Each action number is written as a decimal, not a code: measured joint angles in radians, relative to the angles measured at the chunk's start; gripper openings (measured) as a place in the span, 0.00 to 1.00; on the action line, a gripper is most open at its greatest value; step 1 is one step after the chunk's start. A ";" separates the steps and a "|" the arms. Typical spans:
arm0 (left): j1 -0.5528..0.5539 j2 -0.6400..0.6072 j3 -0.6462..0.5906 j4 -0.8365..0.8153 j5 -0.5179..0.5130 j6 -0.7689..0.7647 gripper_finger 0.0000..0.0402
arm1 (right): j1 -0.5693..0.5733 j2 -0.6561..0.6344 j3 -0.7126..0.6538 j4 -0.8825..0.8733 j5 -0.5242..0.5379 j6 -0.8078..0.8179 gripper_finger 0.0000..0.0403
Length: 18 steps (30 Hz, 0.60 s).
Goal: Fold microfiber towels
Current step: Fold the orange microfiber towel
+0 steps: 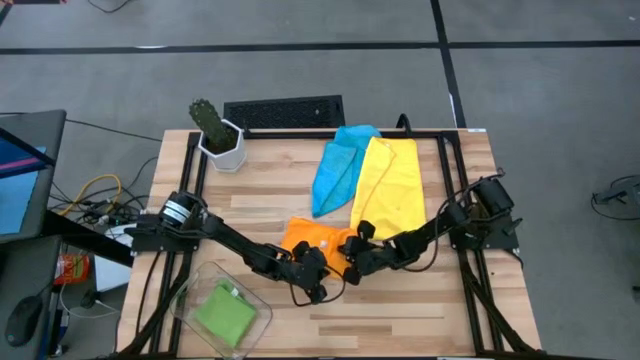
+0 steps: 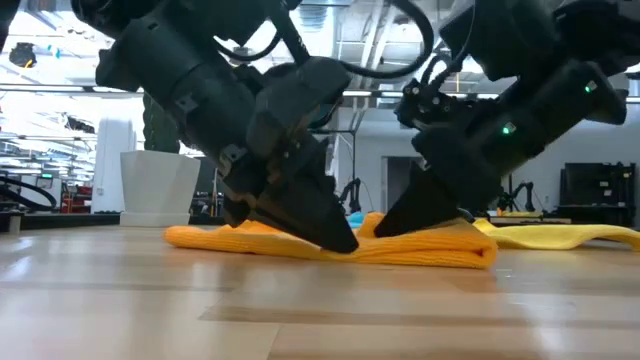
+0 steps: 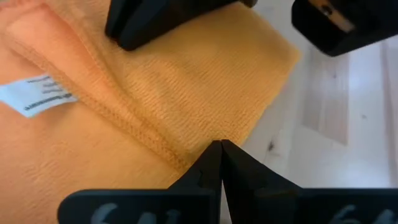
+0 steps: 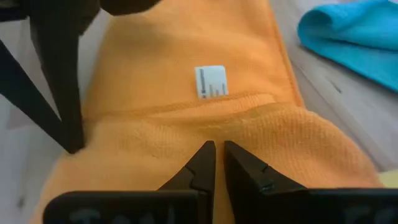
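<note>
Two grippers of mine are down low on the orange towel [image 1: 312,238], near the bottom middle of the high view. My left gripper [image 1: 316,292] comes in from the left side of that picture. Its fingers are pressed tight together, with no gap. In the left wrist view, my left gripper [image 3: 221,149] has its tips right at the edge of the orange towel [image 3: 124,106], where the cloth meets the wood. I cannot tell if any cloth is caught between them.

My right gripper [image 1: 351,272] comes in from the right side of the high view. In the right wrist view, my right gripper [image 4: 217,149] shows a thin gap between its fingers, and the tips sit on a folded hump of the orange towel [image 4: 186,43]. I cannot tell if they pinch the cloth. A small white tag [image 4: 211,81] lies on the towel just past them.

In the low view the orange towel [image 2: 420,248] lies flat and folded on the table [image 2: 300,310], with both grippers touching down on it.

Three more towels show in the high view. A yellow towel [image 1: 393,185] lies spread out above my right gripper. A light blue towel [image 1: 338,168] lies just to its left, touching it. A green towel [image 1: 225,312] sits folded in a clear tray [image 1: 190,288] at the bottom left. A cactus [image 1: 210,120] in a white pot [image 1: 226,150] stands at the upper left of the table.
</note>
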 joint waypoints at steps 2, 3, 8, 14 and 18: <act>0.000 0.004 0.001 -0.002 0.006 -0.002 0.00 | 0.003 -0.020 -0.002 -0.012 -0.001 -0.011 0.14; 0.000 0.003 0.001 -0.002 0.016 0.000 0.00 | 0.004 -0.036 -0.003 -0.008 0.001 -0.025 0.14; 0.000 0.003 0.001 -0.002 0.016 -0.002 0.00 | 0.002 -0.102 -0.001 -0.012 0.061 -0.063 0.10; 0.005 0.003 0.001 -0.004 0.018 -0.003 0.00 | -0.021 -0.071 -0.015 0.019 0.077 -0.081 0.03; 0.007 0.003 0.000 -0.004 0.019 -0.006 0.00 | -0.036 -0.015 -0.075 0.074 0.061 0.000 0.03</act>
